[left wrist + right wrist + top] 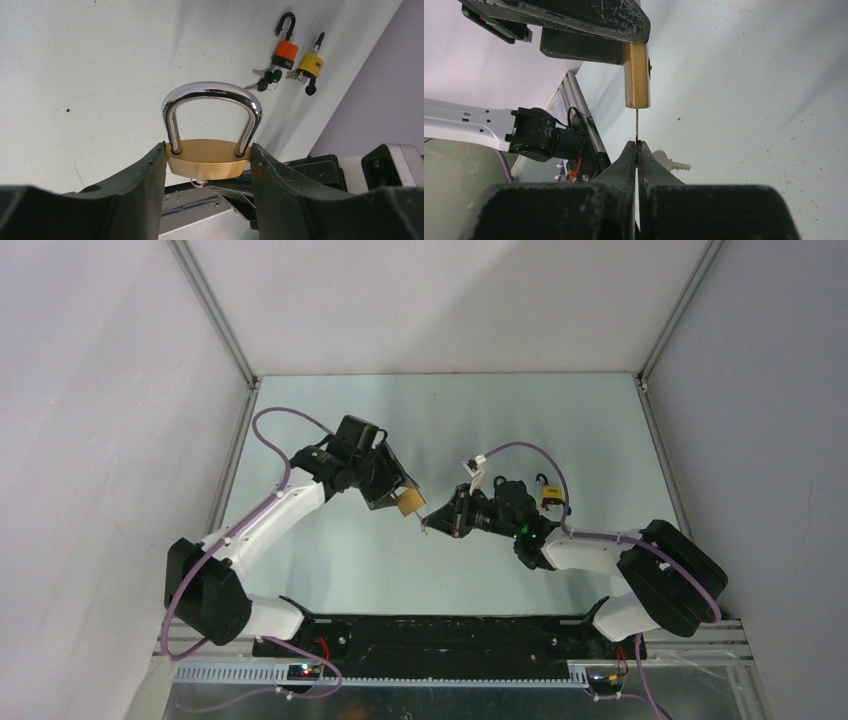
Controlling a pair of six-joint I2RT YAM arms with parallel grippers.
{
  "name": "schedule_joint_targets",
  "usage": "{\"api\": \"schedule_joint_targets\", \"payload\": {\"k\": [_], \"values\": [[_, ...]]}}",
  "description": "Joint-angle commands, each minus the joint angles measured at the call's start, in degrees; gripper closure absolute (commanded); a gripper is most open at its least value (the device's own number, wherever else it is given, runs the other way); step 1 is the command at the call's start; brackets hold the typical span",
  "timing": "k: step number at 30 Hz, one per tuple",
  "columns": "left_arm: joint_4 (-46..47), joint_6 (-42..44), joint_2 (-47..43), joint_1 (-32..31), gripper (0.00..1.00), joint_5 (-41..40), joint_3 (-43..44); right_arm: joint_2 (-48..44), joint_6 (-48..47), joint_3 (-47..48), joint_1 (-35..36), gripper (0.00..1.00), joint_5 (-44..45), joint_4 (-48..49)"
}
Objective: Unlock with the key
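Right wrist view shows the right gripper pressed together on a flat silver key. The key is seen edge-on as a thin line running straight out from the fingertips to the underside of a brass-bodied padlock with a chrome shackle. The blade meets the keyway end of the body, but how deep it sits cannot be told. The left gripper is clamped on that padlock's body, with one black finger on each narrow side. The shackle leans back toward its palm, with both legs seated in the body. The two hands meet in the air over the pale table.

The step in hand looks like seating the key and turning it. To do it well, the right hand should hold the blade in line with the lock's long axis and push until it bottoms. It should then roll the wrist about that axis rather than swing sideways, since so thin a blade could bend or slip between the pads. The left hand needs a firm clamp to resist the twist.

Beyond the left fingertips lie an orange-bodied padlock and a yellow-bodied padlock. A second silver key hangs in the air, showing just beside the right fingers.
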Motion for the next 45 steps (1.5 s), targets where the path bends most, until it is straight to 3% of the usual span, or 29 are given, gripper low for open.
{"api": "schedule_joint_targets", "payload": {"k": [1, 10, 22, 30, 45], "values": [[1.1, -2.3, -0.4, -0.2, 1.00, 6.8, 0.8, -2.2, -2.5, 1.3, 0.9, 1.00, 4.8, 5.2], [1.3, -4.3, -0.1, 0.3, 1.00, 9.4, 1.9, -2.4, -5.3, 1.3, 3.3, 1.00, 9.4, 6.8], [1.3, -2.6, -0.2, 0.4, 1.00, 10.6, 1.1, -8.3, -2.9, 2.6, -1.4, 1.00, 5.7, 0.7], [2.7, -7.5, -2.6, 0.1, 1.00, 9.2, 0.4, -9.4, -2.4, 2.8, 3.7, 1.00, 13.9, -3.6], [7.4, -16.6, -7.4, -0.6, 1.00, 11.2, -3.6, -5.6, -5.9, -3.9, 7.3, 1.00, 20.9, 19.0]]}}
